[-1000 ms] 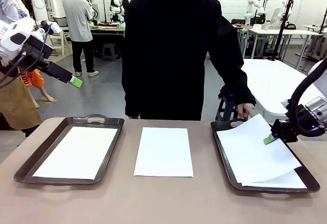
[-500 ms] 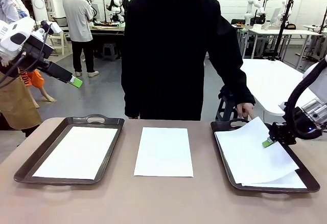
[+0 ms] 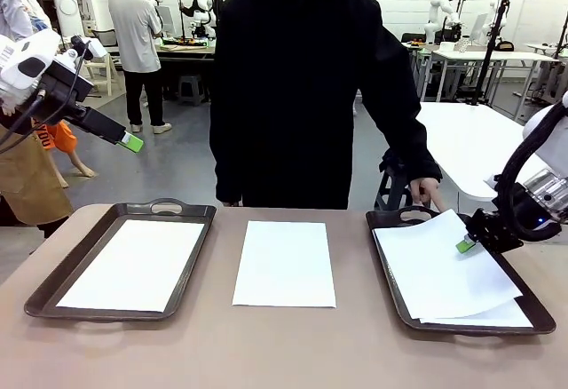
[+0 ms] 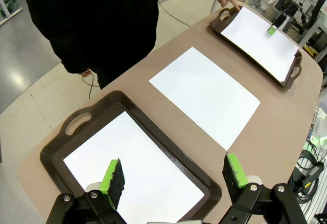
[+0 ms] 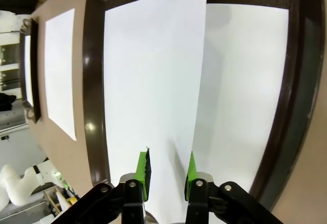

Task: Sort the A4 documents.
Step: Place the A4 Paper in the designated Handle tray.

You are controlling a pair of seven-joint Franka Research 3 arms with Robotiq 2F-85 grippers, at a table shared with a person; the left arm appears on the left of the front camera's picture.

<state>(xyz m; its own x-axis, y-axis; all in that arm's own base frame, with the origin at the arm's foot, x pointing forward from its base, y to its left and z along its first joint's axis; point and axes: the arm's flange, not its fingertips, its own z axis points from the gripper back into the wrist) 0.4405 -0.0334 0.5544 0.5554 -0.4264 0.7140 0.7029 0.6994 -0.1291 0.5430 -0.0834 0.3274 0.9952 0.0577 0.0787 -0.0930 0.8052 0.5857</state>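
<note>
Fingers, right gripper (image 3: 465, 245): front view, green pads at the 3 o'clock edge of the top sheet (image 3: 444, 265) in the right tray (image 3: 390, 265); whether they pinch or have parted cannot be told here. Sheet curls up toward 12 o'clock, its long axis running 12 to 6, askew over a flat sheet (image 3: 497, 316) beneath. A person's hand (image 3: 429, 195) rests at the tray's far handle. Left gripper (image 3: 131, 143) hangs high at 10 o'clock, well apart from the paper. Middle sheet (image 3: 285, 263) lies bare on the brown table (image 3: 266, 353), nearest neither arm clearly. Left tray (image 3: 53, 287) holds one sheet (image 3: 133, 265).

Left wrist view: left gripper fingers (image 4: 115, 178) spread wide, nothing between, above the left tray's sheet. Middle sheet at 1 o'clock.

Right wrist view: fingers (image 5: 144, 169) stand slightly apart astride the lifted sheet's edge (a release, by my judgement, not a grip).

Materials: paper thin, matte white, limp, blank; trays dark brown, glossy, rimmed, rounded corners, slot handles. Table matte, smooth.
</note>
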